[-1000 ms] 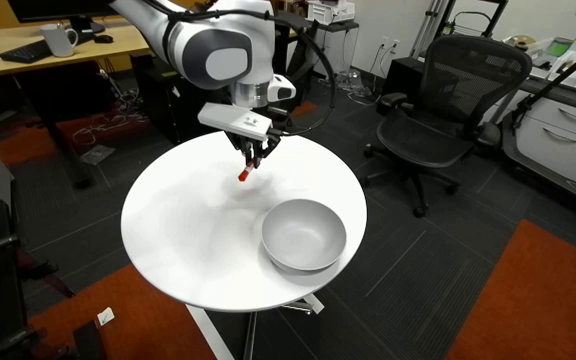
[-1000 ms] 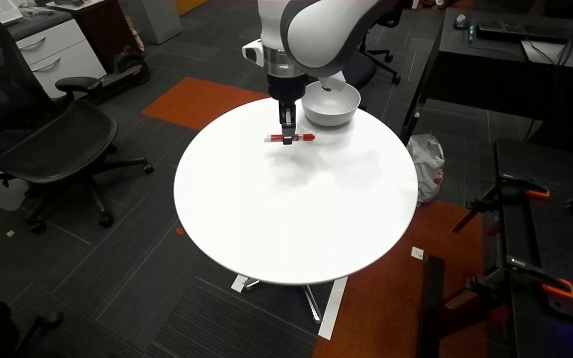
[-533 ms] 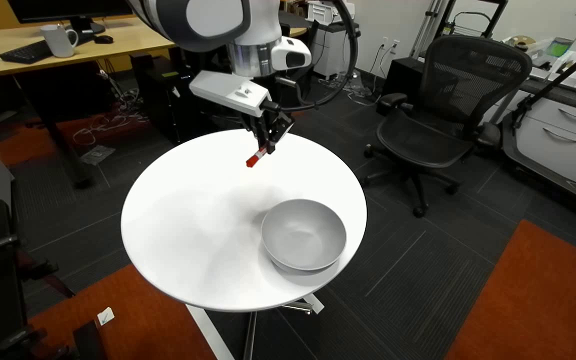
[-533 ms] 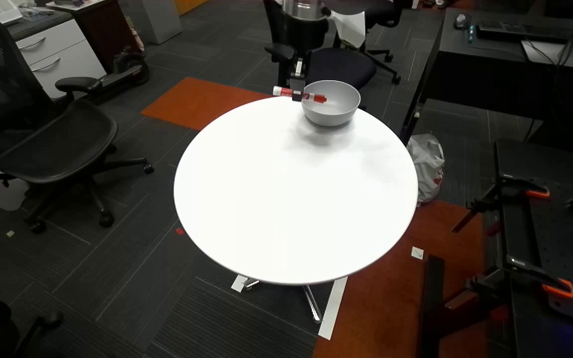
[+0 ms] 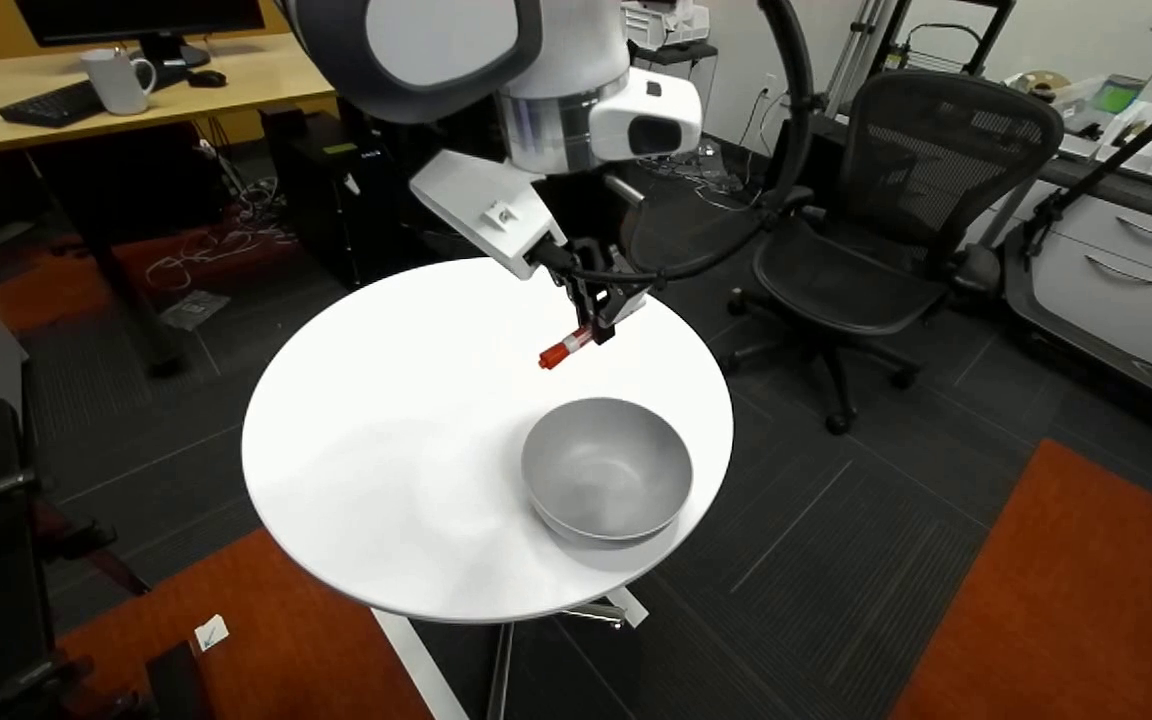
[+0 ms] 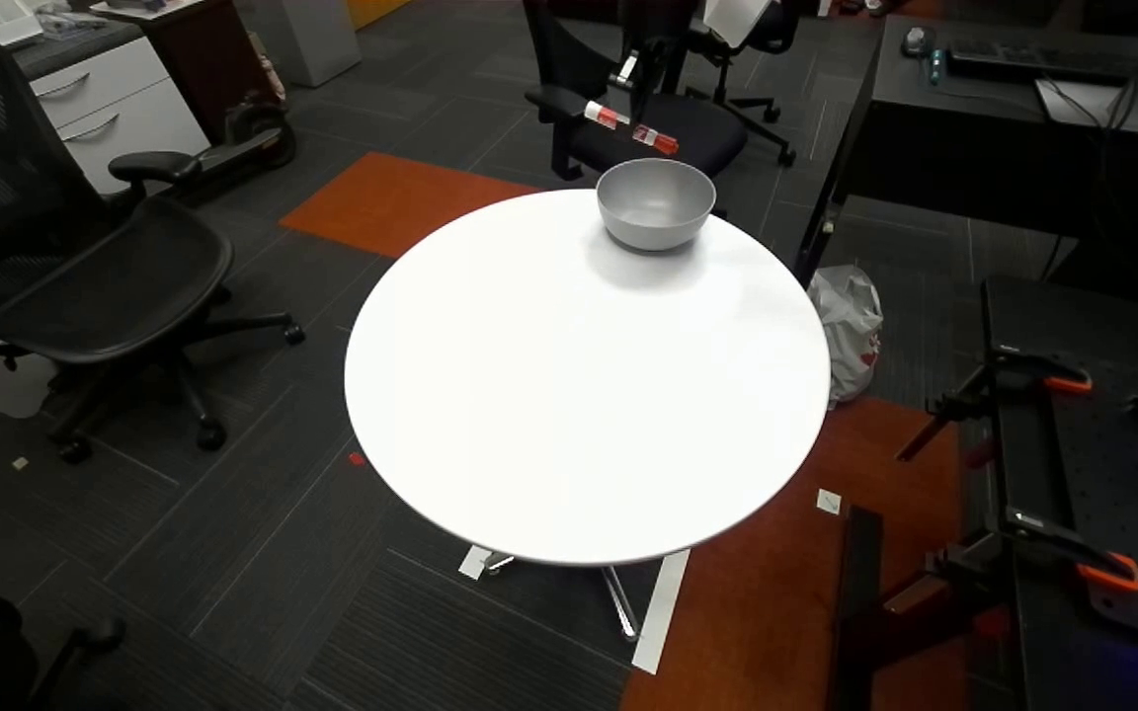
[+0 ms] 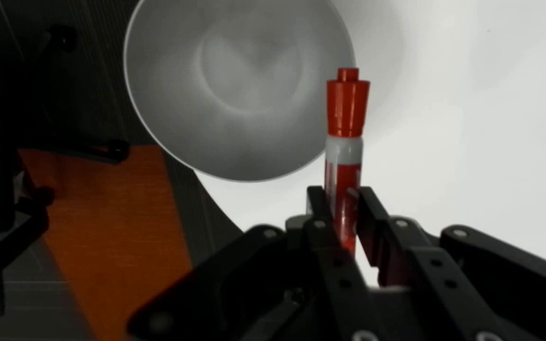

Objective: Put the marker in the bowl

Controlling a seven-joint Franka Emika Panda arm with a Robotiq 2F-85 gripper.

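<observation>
- One slim, cylindrical red marker pen (image 7: 344,151) with a white band and a white far end; it is held in the air outside the bowl and slants in both exterior views.
- One black two-finger gripper (image 7: 341,199), its jaws closed on the pen's barrel, one from each side.
- One round, shallow, plain-rimmed grey bowl (image 5: 606,470), upright. A gap shows between pen and rim in both exterior views; in the wrist view the red-capped end crosses the rim's line, and whether it is truly over the opening I cannot tell.
- One round white table (image 5: 376,470): the bowl stands near its edge, and the broad stretch of surface lies on the bowl's other side.
- One thick black cable (image 5: 799,80), looping close beside the gripper.
- One black mesh office chair (image 5: 941,155), apart from the table's edge.
- One crumpled white plastic bag (image 6: 846,326), low down, partly hidden by the table's edge.
- On a light wooden desk (image 5: 266,80): one white mug (image 5: 114,80), one black keyboard (image 5: 54,104), one black mouse (image 5: 207,78).
</observation>
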